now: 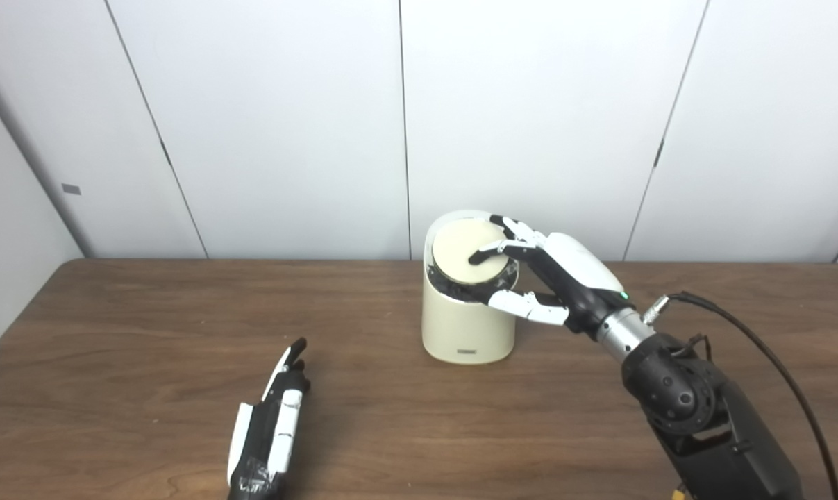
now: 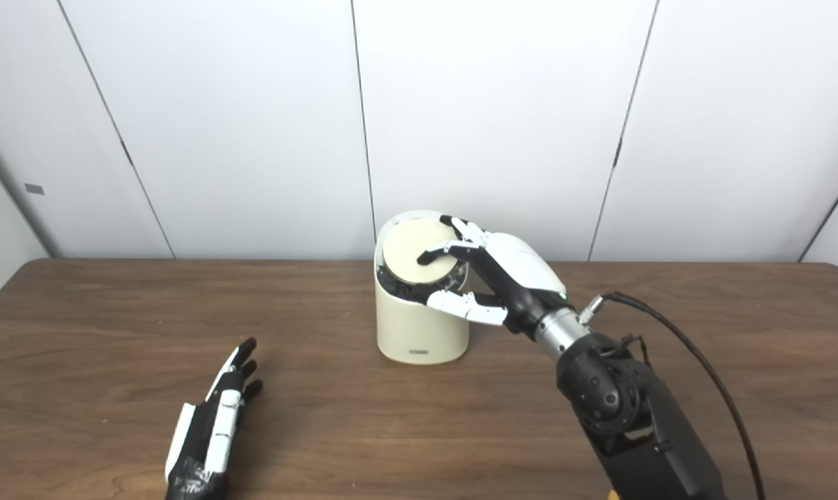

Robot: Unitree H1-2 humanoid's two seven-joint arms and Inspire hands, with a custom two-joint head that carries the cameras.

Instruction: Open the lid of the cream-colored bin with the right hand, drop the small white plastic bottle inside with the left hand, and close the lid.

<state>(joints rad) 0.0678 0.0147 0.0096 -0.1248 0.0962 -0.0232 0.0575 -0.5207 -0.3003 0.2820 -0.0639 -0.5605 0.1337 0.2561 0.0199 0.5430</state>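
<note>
Bin (image 1: 466, 326), cream-colored with a round slanted lid (image 1: 464, 251), stands on a brown wooden table (image 1: 148, 326) at about twelve o'clock from the robot, near the far edge. Right hand (image 1: 550, 278) reaches in from four o'clock, fingers spread over the lid, one fingertip pressing its face and the thumb against the bin's side; it grips nothing. Left hand (image 1: 269, 423) lies flat, released and empty, at seven o'clock. No white bottle is visible. Judging by the lid lying down, this is either the opening press or the final closing; I cannot tell which.
</note>
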